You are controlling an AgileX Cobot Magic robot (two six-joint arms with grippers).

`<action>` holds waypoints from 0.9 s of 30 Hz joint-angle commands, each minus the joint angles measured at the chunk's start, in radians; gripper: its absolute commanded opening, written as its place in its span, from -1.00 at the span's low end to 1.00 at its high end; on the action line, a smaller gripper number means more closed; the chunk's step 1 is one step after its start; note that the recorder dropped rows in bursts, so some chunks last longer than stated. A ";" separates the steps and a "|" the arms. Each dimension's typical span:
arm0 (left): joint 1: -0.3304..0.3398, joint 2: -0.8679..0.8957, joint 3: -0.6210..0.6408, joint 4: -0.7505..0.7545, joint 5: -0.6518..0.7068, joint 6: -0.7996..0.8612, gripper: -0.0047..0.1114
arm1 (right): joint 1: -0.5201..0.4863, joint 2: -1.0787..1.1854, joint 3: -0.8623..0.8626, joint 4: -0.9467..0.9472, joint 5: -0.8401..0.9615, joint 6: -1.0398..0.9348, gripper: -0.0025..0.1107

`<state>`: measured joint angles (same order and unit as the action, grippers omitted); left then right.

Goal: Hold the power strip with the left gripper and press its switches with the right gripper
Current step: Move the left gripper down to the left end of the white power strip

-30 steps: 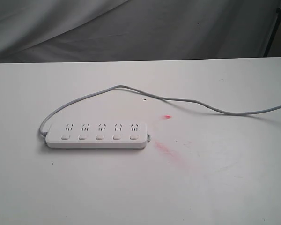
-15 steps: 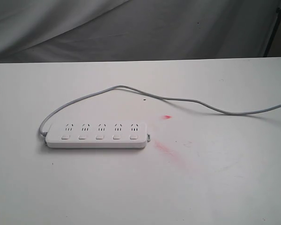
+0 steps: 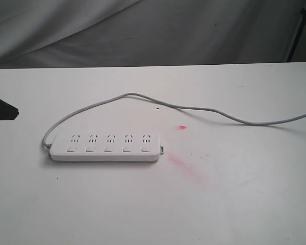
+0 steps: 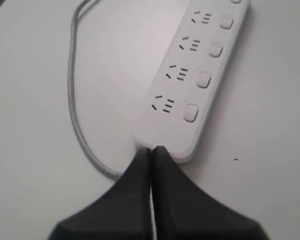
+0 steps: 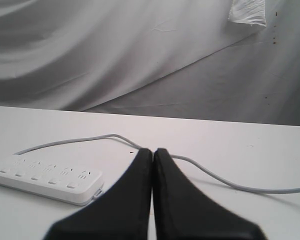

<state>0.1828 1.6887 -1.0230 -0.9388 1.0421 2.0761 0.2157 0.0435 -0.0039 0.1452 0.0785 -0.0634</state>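
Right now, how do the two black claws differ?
The left gripper hangs close to one end of the strip. The right gripper sits farther off, with the whole strip in its view. The left gripper's tip shows at the exterior view's left edge, while the right gripper does not show there. Both are black, shut and holding nothing.

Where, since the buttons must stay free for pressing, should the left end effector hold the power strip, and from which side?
Probably the end where the cord enters the power strip, from above, pinching across its narrow width. It lies flat on the table, and that end is clear of the buttons and nearest the left end effector, which is shut and must open first.
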 commanded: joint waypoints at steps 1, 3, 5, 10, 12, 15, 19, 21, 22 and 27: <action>-0.039 0.110 -0.021 0.014 -0.042 0.018 -0.92 | -0.006 -0.005 0.004 -0.011 0.001 0.001 -0.96; -0.060 0.147 -0.034 0.024 -0.049 0.018 -0.92 | -0.006 -0.005 0.004 -0.011 0.001 0.001 -0.96; -0.083 0.173 -0.039 0.030 -0.066 0.018 -0.92 | -0.006 -0.005 0.004 -0.011 0.001 0.001 -0.96; -0.101 0.183 -0.039 0.030 -0.095 0.018 -0.92 | -0.006 -0.005 0.004 -0.011 0.001 0.001 -0.96; -0.101 0.183 -0.040 0.027 -0.093 0.018 -0.92 | -0.006 -0.005 0.004 -0.011 0.001 0.001 -0.96; -0.101 0.183 -0.040 0.027 -0.093 0.018 -0.92 | -0.006 -0.005 0.004 -0.011 0.001 0.001 -0.96; -0.103 0.183 -0.040 0.027 -0.093 0.018 -0.86 | -0.006 -0.005 0.004 -0.011 0.001 0.001 -0.96; -0.106 0.183 -0.040 0.014 -0.093 0.018 -0.79 | -0.006 -0.005 0.004 -0.011 0.001 0.001 -0.96; -0.106 0.183 -0.040 0.002 -0.093 0.018 -0.73 | -0.006 -0.005 0.004 -0.011 0.001 0.001 -0.96; -0.106 0.183 -0.041 -0.009 -0.066 0.018 0.03 | -0.006 -0.005 0.004 -0.011 0.001 0.001 -0.96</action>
<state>0.0840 1.8728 -1.0572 -0.9328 0.9628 2.0884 0.2157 0.0435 -0.0039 0.1452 0.0785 -0.0634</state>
